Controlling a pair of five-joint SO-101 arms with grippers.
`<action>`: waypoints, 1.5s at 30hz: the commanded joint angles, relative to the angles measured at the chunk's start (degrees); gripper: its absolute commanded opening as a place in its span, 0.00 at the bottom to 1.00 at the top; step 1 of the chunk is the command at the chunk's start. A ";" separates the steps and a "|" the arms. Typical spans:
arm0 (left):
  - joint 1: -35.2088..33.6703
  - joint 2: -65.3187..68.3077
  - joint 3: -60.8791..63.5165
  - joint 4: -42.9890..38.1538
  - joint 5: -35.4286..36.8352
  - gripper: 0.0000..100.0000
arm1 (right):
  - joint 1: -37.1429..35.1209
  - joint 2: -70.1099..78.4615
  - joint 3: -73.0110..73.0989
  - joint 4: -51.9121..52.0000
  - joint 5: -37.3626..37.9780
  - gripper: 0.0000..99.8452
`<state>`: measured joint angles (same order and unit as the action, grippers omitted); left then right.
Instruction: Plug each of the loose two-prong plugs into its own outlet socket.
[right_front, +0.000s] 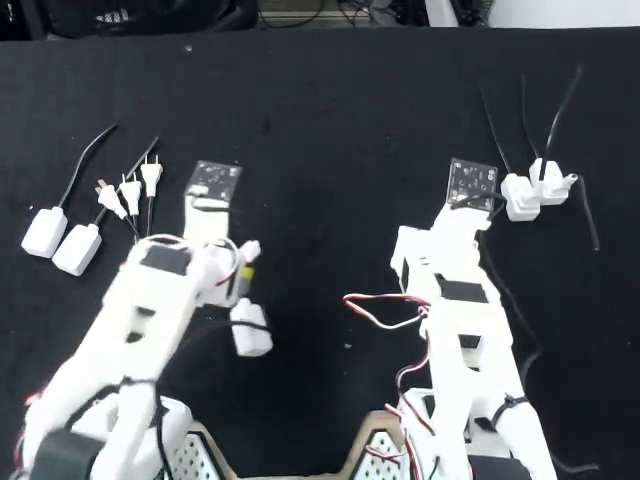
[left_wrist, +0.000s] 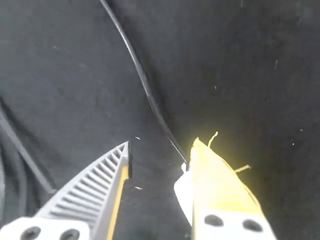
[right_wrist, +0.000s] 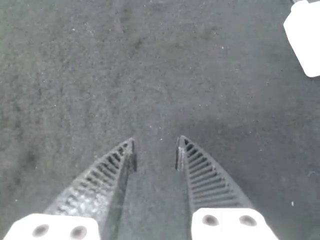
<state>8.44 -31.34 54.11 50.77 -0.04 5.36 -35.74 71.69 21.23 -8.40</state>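
Black cloth table (right_front: 320, 100), three loose white plugs (right_front: 130, 190) at far left beside two free sockets (right_front: 60, 240), just left of left gripper (left_wrist: 161, 145), part open astride a black cord (left_wrist: 145, 85), nothing clamped, right gripper (right_wrist: 156, 141) part open, empty.

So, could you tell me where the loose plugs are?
In the high view, the loose plugs lie on the left of the table, between two white sockets and the left arm.

Three white two-prong plugs (right_front: 130, 190) fanned at left, two white sockets (right_front: 77, 248) beside, white cluster (right_front: 522, 196) right
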 joint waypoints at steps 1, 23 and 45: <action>-2.33 -11.52 2.07 0.18 -3.96 0.20 | 0.88 -1.80 -2.77 -0.18 -0.26 0.13; 1.01 -18.99 11.56 20.75 -27.87 0.20 | 0.88 -1.80 -2.77 -0.09 -0.26 0.13; 9.71 -18.37 18.24 -27.96 0.44 0.20 | 0.88 -1.71 -2.77 -0.09 -0.26 0.13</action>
<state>22.24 -49.27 73.10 25.63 -0.57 5.36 -35.74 71.69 21.23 -8.40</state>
